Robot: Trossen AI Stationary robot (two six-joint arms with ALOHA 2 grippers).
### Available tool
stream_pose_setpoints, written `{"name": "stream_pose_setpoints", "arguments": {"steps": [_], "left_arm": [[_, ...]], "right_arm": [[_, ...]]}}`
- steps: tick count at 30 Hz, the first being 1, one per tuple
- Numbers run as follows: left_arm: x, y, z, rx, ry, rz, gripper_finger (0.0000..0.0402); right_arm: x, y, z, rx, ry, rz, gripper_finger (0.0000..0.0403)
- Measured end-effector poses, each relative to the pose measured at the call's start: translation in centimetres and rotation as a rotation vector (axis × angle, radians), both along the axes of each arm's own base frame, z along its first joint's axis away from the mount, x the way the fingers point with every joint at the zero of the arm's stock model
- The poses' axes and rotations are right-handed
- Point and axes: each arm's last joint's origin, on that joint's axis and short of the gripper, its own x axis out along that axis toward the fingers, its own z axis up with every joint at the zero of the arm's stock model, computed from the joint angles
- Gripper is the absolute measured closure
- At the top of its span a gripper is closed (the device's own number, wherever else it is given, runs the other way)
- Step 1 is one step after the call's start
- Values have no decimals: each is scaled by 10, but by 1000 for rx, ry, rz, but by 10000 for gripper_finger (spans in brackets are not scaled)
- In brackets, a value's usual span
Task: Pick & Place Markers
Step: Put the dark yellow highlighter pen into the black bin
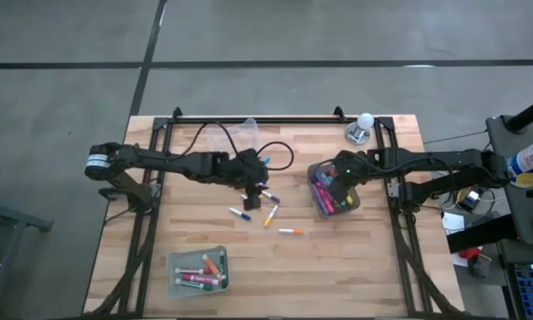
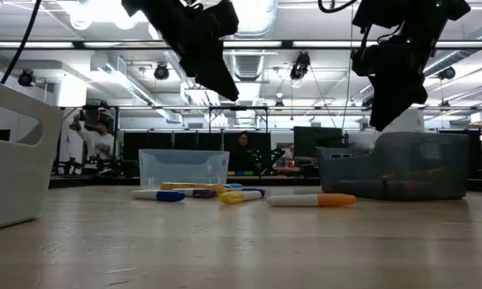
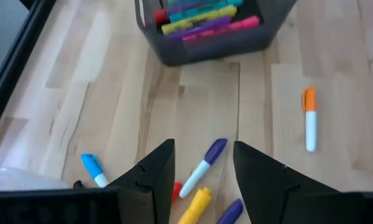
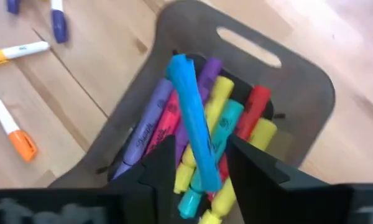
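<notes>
**Both arms over the table, blue marker between the right fingers**

Left arm stretched in from the left edge, elbow low, wrist bent down over the middle of the table (image 1: 355, 267). Left gripper (image 3: 203, 163) hanging well above a small cluster of markers (image 3: 202, 186), fingers (image 3: 155, 171) spread apart with nothing between them. Beneath it: a white marker with a purple cap (image 3: 205, 165), a yellow one, a red tip, another purple one, and a blue-capped one off to one side. Farther off, alone on the bare wood, an orange-capped marker (image 3: 309, 118).

Right arm reaching in from the right edge, forearm roughly level, wrist tipped down over the grey bin (image 4: 298, 81) at the table's right. Right gripper (image 4: 202, 163) directly above the bin's opening, fingers partly apart. Light blue marker (image 4: 193, 118) slanting between them over the pile; whether still pinched or already loose, hard to say from this angle. Below, in the bin: purple, pink, yellow, teal and red markers lying packed together.

Near the front edge, a clear bin (image 1: 198, 271) holding a few more markers. Another clear bin (image 2: 183, 168) at the table's far side.
</notes>
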Motion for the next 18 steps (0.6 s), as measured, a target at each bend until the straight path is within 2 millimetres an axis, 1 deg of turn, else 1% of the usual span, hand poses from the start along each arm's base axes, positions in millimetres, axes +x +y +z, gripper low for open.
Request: {"name": "stream_pose_setpoints", "arguments": {"steps": [4,8,13,18], "left_arm": [[-3,0,-9,26,37,-2,246],[-8,1,-20,59,100,-27,246],[-16,3,-37,100,173,-73,246],[-21,11,-51,102,213,-60,246]], "right_arm": [[5,-1,3,-29,-51,43,237],[11,-1,6,-62,-104,85,219],[21,-3,14,-122,-220,138,215],[28,-4,21,-174,-310,178,220]]}}
